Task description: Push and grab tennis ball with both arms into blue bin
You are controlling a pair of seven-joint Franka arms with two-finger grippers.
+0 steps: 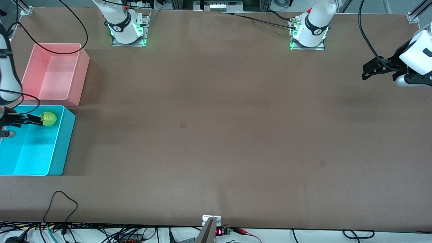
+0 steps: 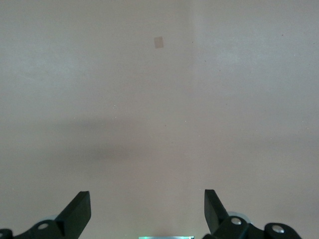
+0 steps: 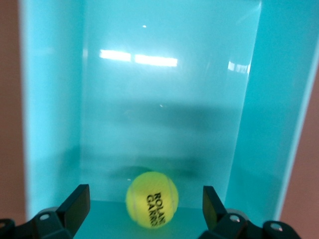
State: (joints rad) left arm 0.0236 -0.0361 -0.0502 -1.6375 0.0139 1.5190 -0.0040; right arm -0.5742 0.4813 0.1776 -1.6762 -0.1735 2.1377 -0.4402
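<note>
Your right gripper (image 3: pixel 141 208) hangs over the bright cyan-blue plastic bin (image 1: pixel 64 141), fingers spread wide of the fuzzy yellow-green tennis ball (image 3: pixel 152 199) lying inside, apparently just dropped, while your left gripper (image 2: pixel 147 211) waits, fingers apart, over bare brown table (image 1: pixel 216 135).

tennis ball (image 1: pixel 49 118): fuzzy yellow-green, dark lettering, inside the bin | blue bin (image 1: pixel 64 141): cyan tub, upright on worktop, at right arm's end

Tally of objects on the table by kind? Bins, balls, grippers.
Bins: 2, the blue bin and a pink bin
Balls: 1, the tennis ball, inside the blue bin
Grippers: 2, left gripper and right gripper, both open
Total: 5
</note>
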